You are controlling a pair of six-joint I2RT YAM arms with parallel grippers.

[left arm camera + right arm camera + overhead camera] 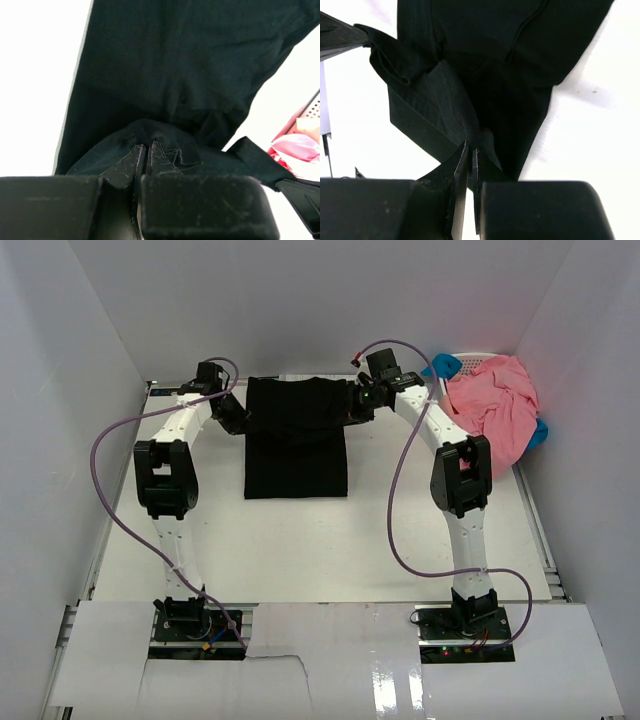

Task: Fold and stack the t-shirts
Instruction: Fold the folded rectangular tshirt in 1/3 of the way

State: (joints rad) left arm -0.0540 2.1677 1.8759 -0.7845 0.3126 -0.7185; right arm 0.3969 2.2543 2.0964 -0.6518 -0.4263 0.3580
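Note:
A black t-shirt (296,445) lies at the back middle of the white table, its far part lifted between both arms. My left gripper (240,416) is shut on the shirt's left edge; in the left wrist view black cloth (165,75) bunches over its fingertips (148,150). My right gripper (352,406) is shut on the right edge, and the right wrist view has a fold of cloth (445,100) pinched at its tips (471,149). Crumpled salmon-pink t-shirts (495,410) are heaped at the back right.
A white lattice basket (470,364) holds the pink heap at the back right, with blue bits (443,366) beside it. White walls enclose the table (330,550) on three sides. Purple cables loop from both arms.

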